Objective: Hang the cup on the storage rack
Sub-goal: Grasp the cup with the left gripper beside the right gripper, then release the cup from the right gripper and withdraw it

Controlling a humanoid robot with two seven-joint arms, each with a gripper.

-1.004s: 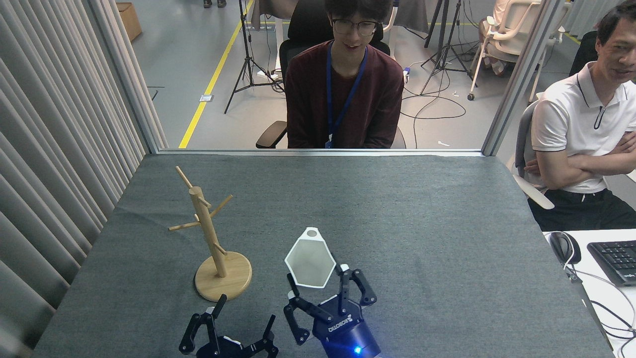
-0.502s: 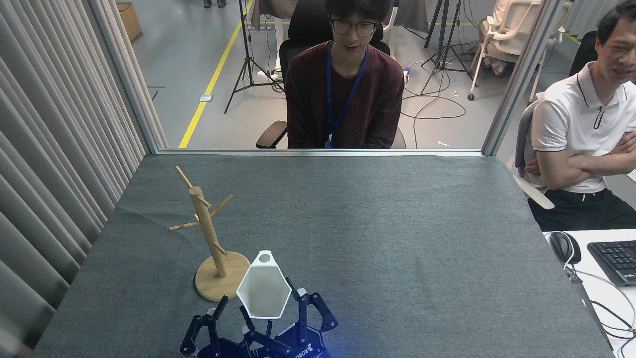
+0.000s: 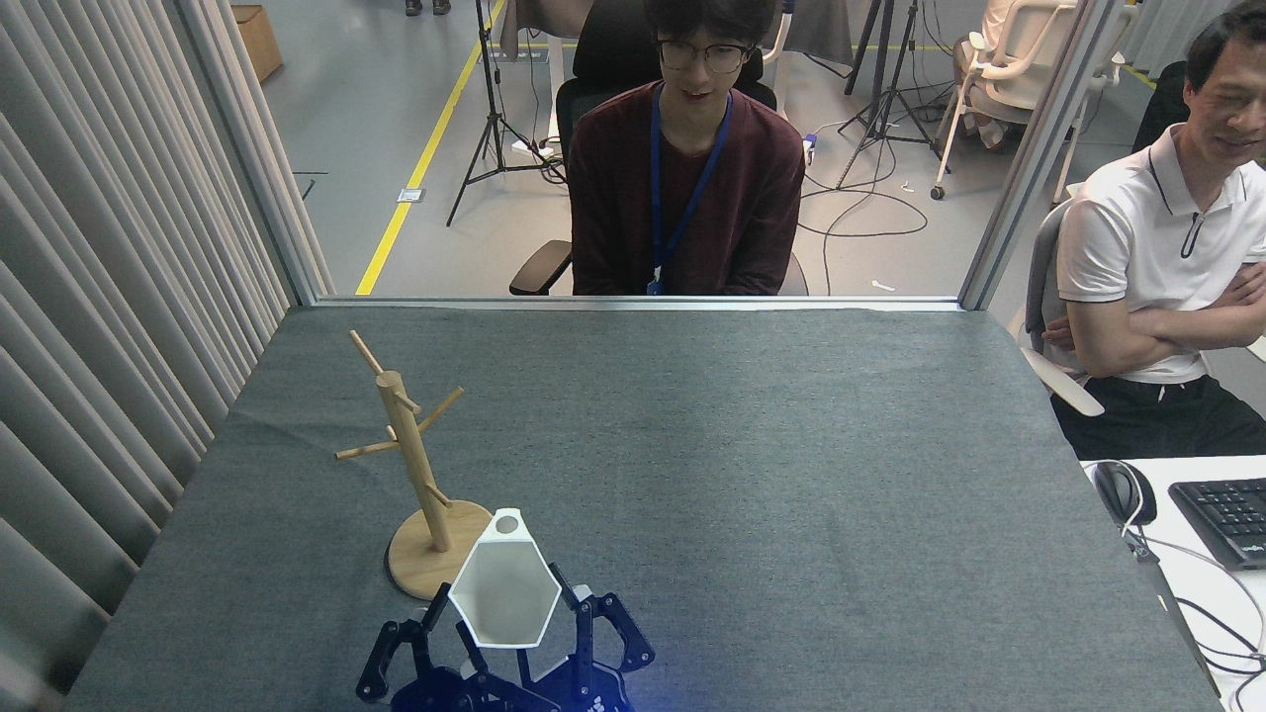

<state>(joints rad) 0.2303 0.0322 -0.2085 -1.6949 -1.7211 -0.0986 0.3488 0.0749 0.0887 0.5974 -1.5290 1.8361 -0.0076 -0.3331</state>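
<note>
The white faceted cup (image 3: 504, 596) hangs low at the near table edge, its hexagonal mouth facing me and its holed tab pointing up. My right gripper (image 3: 524, 635) is shut on its lower part, fingers on both sides. The cup overlaps the round base of the wooden storage rack (image 3: 408, 457), which stands just left of and behind it, pegs bare. My left gripper (image 3: 435, 638) sits at the bottom edge, left of the cup, its left finger splayed outward as when open; its other finger is hidden behind the cup and the right gripper.
Dark grey felt covers the table (image 3: 742, 445). A pleated curtain (image 3: 109, 297) runs along the left side. A person in a maroon top (image 3: 687, 188) sits behind the far edge, another in a white shirt (image 3: 1157, 247) at the right beside a desk with a keyboard (image 3: 1226, 514).
My right gripper has carried the cup leftward and toward me, from the middle of the near edge to just in front of the rack's base. The left gripper stayed put.
</note>
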